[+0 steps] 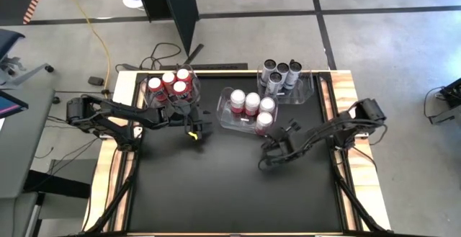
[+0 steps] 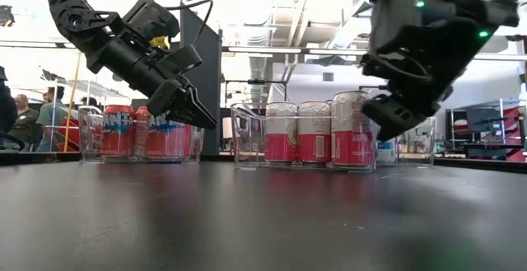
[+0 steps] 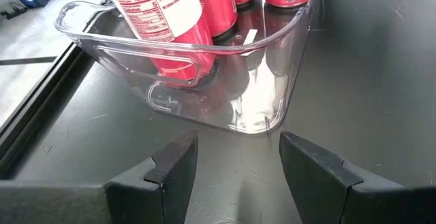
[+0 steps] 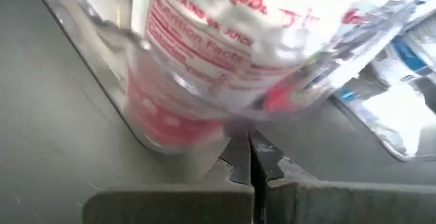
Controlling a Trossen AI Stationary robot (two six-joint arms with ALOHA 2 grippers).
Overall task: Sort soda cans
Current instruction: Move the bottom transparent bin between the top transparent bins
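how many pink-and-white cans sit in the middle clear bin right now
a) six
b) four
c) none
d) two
b: the high view shows four pink-and-white cans grouped inside the middle clear bin, between the bin of red cans and the bin of dark grey cans.

Clear glossy plastic bins, shiny metal cans, matt black tabletop.
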